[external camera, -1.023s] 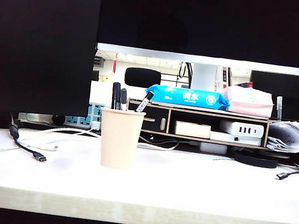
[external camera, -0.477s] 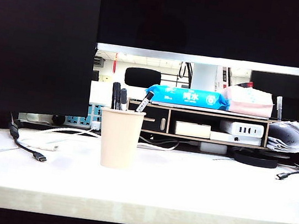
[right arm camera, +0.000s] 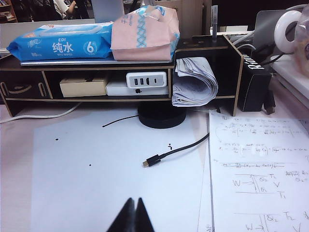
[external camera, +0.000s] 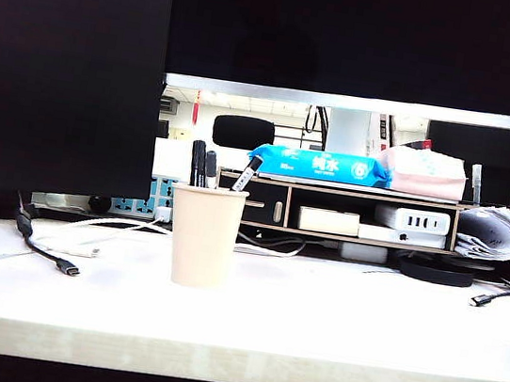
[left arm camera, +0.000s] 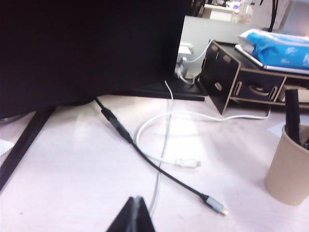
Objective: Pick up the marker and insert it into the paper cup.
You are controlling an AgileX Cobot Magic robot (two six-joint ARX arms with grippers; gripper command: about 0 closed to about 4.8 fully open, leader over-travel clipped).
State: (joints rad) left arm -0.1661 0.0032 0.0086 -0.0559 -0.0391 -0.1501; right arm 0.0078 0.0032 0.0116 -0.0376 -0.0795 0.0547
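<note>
Nothing has moved across the three exterior frames: cup, pens and cables sit exactly where they did a second ago, and neither arm enters that view. You see the paper cup upright on the white bench, left of centre, with three dark pens standing in it. The marker, all black, rises above the rim at the cup's left side, beside a pen with a grey barrel and a leaning pen with a white band. In the left wrist view the cup stands off to one side with a black stick rising out of it; the left hand shows only as a dark point low in the frame, fingers together, holding nothing, well apart from the cup, above the black cable. The right hand is likewise pinched closed and empty, over bare white paper near the organiser shelf. Reading for the task: the marker already stands inside the cup, so the insertion looks complete, and both hands are clear of it, the left still moving. You probably need no further grasp, unless the marker should be checked for seating.
</note>
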